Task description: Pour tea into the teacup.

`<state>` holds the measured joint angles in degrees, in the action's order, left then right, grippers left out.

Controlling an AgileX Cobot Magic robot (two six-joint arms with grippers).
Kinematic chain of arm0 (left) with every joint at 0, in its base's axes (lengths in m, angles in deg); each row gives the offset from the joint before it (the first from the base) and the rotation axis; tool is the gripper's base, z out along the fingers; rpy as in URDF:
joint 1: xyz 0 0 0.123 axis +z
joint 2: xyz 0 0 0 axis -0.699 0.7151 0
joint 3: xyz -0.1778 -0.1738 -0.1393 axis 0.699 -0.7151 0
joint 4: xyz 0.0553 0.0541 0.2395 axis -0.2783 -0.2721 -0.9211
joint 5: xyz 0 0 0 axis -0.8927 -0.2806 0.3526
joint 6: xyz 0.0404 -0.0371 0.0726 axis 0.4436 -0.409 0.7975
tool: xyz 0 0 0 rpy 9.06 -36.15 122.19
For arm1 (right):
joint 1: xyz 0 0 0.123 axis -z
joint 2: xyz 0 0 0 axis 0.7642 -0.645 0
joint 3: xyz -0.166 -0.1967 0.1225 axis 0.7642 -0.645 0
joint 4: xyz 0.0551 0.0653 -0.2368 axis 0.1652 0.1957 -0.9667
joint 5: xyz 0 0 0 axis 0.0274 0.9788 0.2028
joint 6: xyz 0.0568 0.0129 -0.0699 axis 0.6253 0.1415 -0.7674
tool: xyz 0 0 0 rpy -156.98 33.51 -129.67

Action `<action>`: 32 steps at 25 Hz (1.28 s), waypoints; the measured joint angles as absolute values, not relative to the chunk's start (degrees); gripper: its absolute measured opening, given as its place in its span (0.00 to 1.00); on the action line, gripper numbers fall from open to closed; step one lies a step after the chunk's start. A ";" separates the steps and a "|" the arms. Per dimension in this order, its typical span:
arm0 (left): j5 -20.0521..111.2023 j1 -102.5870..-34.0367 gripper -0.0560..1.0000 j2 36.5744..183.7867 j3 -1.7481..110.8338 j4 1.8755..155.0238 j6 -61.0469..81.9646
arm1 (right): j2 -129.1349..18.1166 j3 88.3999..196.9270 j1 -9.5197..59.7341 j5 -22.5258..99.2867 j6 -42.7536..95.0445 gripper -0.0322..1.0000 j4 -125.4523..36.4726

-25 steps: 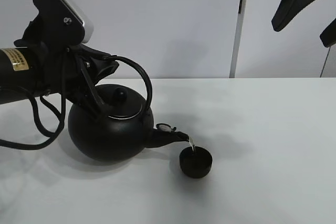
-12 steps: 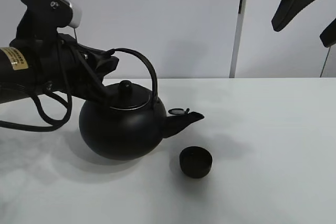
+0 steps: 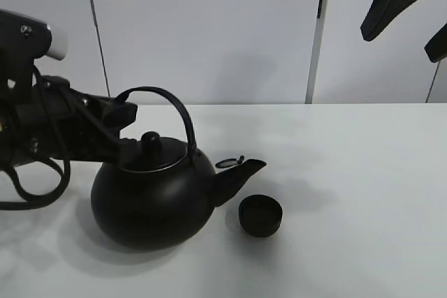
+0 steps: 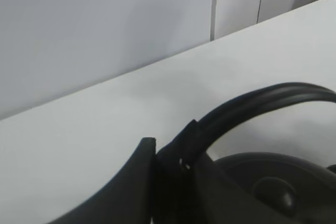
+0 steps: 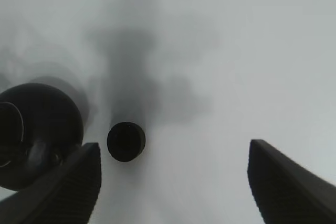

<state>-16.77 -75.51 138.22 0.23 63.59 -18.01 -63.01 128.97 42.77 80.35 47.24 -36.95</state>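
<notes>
The teacup [image 3: 260,215] stands upright on the white table [image 3: 363,193], just under the spout of the upright black kettle [image 3: 152,190]; its contents cannot be made out. The left gripper [image 3: 126,130] clamps the kettle's arched handle [image 4: 252,103]. The right gripper [image 5: 173,182] hangs high, jaws wide.

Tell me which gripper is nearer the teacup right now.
Left. The left gripper grips the kettle handle, and the kettle sits beside the teacup. The right gripper hangs open, high above the table.
</notes>
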 joint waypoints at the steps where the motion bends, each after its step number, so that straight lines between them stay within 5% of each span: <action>1: -16.77 -75.51 0.16 138.22 -0.70 64.09 -18.27 | -63.01 128.97 42.77 80.35 47.24 0.55 -36.93; 32: -19.17 -71.75 0.17 137.69 -6.23 70.16 -18.41 | -63.01 128.97 42.77 80.22 47.24 0.55 -36.78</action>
